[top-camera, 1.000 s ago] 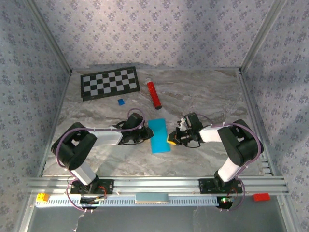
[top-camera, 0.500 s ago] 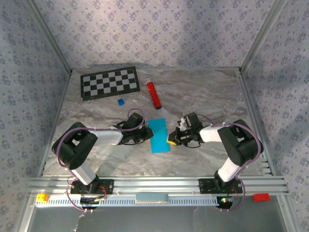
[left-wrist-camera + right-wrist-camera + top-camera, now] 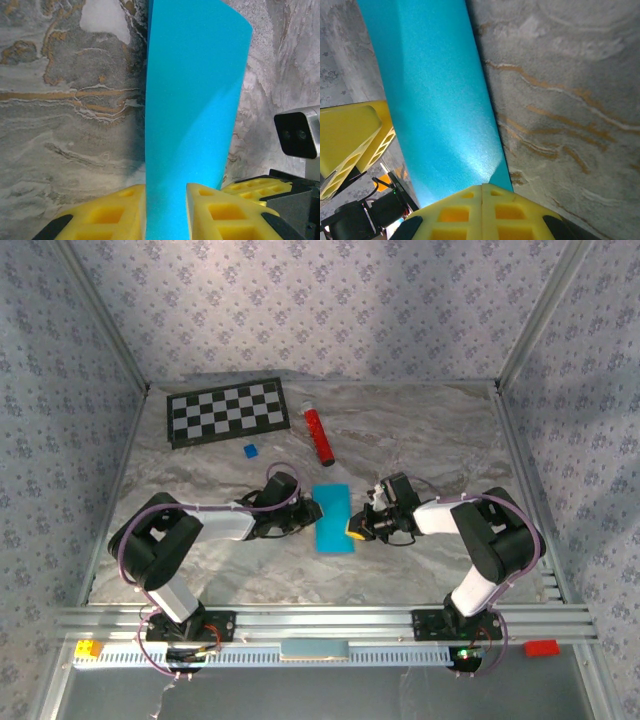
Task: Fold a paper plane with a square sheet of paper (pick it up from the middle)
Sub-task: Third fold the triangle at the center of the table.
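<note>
The square sheet of paper (image 3: pixel 335 518) is bright cyan and lies mid-table as a narrow strip between both grippers. My left gripper (image 3: pixel 308 512) comes in from the left, and in its wrist view the paper (image 3: pixel 195 100) rises up between its yellow fingers (image 3: pixel 125 210), which stand part open. My right gripper (image 3: pixel 355 527) sits at the sheet's right edge. Its jaws are shut, tips (image 3: pixel 482 189) against the paper (image 3: pixel 435 100) where an upper layer lifts off a darker lower one. I cannot tell whether paper is pinched there.
A red cylinder (image 3: pixel 319 436) lies behind the paper. A small dark-blue block (image 3: pixel 250 451) and a checkerboard (image 3: pixel 227 412) are at the back left. Patterned walls enclose three sides. A red block (image 3: pixel 541 647) and a yellow one (image 3: pixel 88 649) sit on the front rail.
My left gripper has risen a little and the paper's left edge has moved right, so the sheet looks narrower from above. The right gripper has stayed put.
</note>
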Action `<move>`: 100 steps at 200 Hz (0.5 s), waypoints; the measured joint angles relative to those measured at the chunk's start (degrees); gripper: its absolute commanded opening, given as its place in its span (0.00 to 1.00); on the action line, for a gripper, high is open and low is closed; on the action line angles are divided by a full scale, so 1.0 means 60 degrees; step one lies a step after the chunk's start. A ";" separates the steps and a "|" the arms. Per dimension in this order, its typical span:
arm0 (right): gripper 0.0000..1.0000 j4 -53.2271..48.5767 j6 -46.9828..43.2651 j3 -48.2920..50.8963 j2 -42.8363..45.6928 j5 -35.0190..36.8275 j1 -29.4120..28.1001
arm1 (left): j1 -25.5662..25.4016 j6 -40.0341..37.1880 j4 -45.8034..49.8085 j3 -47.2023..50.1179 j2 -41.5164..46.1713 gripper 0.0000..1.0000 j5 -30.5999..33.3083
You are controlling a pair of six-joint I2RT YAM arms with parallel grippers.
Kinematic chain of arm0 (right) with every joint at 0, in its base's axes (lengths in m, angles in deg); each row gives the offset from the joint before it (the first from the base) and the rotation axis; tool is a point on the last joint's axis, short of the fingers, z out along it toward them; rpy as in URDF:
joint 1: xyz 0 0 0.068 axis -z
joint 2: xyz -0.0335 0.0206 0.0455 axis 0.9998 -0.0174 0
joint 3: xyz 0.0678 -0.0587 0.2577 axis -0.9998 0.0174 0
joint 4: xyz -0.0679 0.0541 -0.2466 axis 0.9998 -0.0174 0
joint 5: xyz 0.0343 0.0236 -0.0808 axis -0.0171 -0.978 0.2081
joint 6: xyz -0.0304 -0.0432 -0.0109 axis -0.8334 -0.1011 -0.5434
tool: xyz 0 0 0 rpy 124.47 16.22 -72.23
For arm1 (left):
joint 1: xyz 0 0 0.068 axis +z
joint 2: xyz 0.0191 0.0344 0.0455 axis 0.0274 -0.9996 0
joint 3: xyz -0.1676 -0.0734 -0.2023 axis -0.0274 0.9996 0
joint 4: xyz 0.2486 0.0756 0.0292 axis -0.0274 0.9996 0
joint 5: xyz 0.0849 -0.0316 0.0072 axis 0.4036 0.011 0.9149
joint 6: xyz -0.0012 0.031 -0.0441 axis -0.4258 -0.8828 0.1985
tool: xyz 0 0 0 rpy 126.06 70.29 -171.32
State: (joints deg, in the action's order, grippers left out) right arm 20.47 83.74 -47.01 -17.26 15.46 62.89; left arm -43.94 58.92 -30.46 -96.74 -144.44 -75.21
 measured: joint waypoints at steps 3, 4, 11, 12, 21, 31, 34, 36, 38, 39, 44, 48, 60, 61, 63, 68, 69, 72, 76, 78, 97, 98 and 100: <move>0.04 0.0000 -0.0004 0.0000 0.0000 0.0000 0.0000 | 0.0000 0.0000 0.0000 0.0000 0.0000 0.27 0.0000; 0.04 0.0000 0.0000 0.0000 0.0000 0.0000 0.0000 | 0.0000 0.0000 0.0000 0.0000 0.0000 0.27 0.0000; 0.04 0.0000 0.0000 0.0000 0.0000 0.0004 0.0000 | 0.0000 0.0011 -0.0004 0.0004 0.0000 0.27 -0.0025; 0.04 0.0000 0.0000 0.0000 0.0000 0.0000 0.0000 | 0.0000 0.0022 -0.0007 0.0004 0.0000 0.27 -0.0029; 0.04 0.0004 0.0000 0.0000 0.0000 0.0000 0.0000 | 0.0000 0.0044 -0.0040 0.0015 0.0000 0.26 -0.0058; 0.04 0.0000 0.0000 0.0000 0.0000 0.0000 0.0000 | 0.0000 0.0066 -0.0087 0.0029 0.0000 0.25 -0.0095; 0.04 0.0000 0.0000 0.0000 0.0000 0.0000 0.0000 | 0.0000 0.0066 -0.0102 0.0036 0.0000 0.25 -0.0109; 0.04 0.0000 0.0000 0.0000 0.0000 0.0004 0.0000 | 0.0000 0.0066 -0.0120 0.0040 0.0000 0.25 -0.0117; 0.04 0.0000 0.0000 0.0000 0.0000 0.0000 0.0000 | 0.0000 0.0069 -0.0135 0.0044 0.0000 0.25 -0.0124; 0.04 0.0000 0.0000 0.0000 0.0000 0.0000 0.0000 | 0.0000 0.0069 -0.0149 0.0047 0.0000 0.25 -0.0135; 0.04 0.0000 0.0000 0.0000 0.0000 0.0000 0.0000 | 0.0004 0.0069 -0.0186 0.0062 0.0000 0.24 -0.0164; 0.04 0.0000 -0.0004 0.0000 0.0000 0.0000 0.0000 | 0.0004 0.0069 -0.0215 0.0066 0.0000 0.24 -0.0175; 0.04 0.0000 -0.0004 0.0000 0.0000 0.0000 0.0000 | 0.0011 0.0087 -0.0262 0.0069 0.0000 0.21 -0.0211; 0.04 0.0000 -0.0004 0.0000 0.0000 0.0000 0.0000 | 0.0011 0.0091 -0.0266 0.0069 0.0000 0.21 -0.0211; 0.04 0.0000 0.0000 0.0000 0.0000 0.0004 0.0000 | 0.0011 0.0091 -0.0270 0.0069 0.0000 0.21 -0.0211; 0.04 0.0000 0.0000 0.0000 0.0000 0.0004 0.0000 | 0.0015 0.0109 -0.0288 0.0069 0.0000 0.19 -0.0211; 0.04 0.0000 -0.0004 0.0000 0.0000 0.0000 0.0000 | 0.0018 0.0109 -0.0288 0.0069 0.0000 0.19 -0.0211; 0.04 0.0000 0.0000 0.0000 0.0000 0.0000 0.0000 | 0.0029 0.0124 -0.0299 0.0069 0.0000 0.18 -0.0211; 0.04 0.0000 0.0000 0.0000 0.0000 0.0000 0.0000 | 0.0033 0.0124 -0.0310 0.0069 0.0000 0.16 -0.0219; 0.04 0.0000 0.0000 0.0000 0.0004 0.0000 0.0000 | 0.0044 0.0138 -0.0321 0.0069 0.0000 0.15 -0.0226; 0.06 -0.0004 -0.0004 0.0000 0.0022 0.0011 0.0000 | 0.0047 0.0168 -0.0390 0.0073 0.0000 0.09 -0.0244; 0.06 -0.0004 0.0000 0.0000 0.0025 0.0011 0.0000 | 0.0047 0.0175 -0.0393 0.0073 0.0000 0.09 -0.0244; 0.06 -0.0004 -0.0004 0.0000 0.0029 0.0015 0.0000 | 0.0047 0.0211 -0.0397 0.0073 0.0000 0.08 -0.0244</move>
State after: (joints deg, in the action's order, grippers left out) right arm 20.45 83.72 -47.01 -17.09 15.54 62.89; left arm -43.65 60.18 -32.84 -96.30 -144.44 -76.67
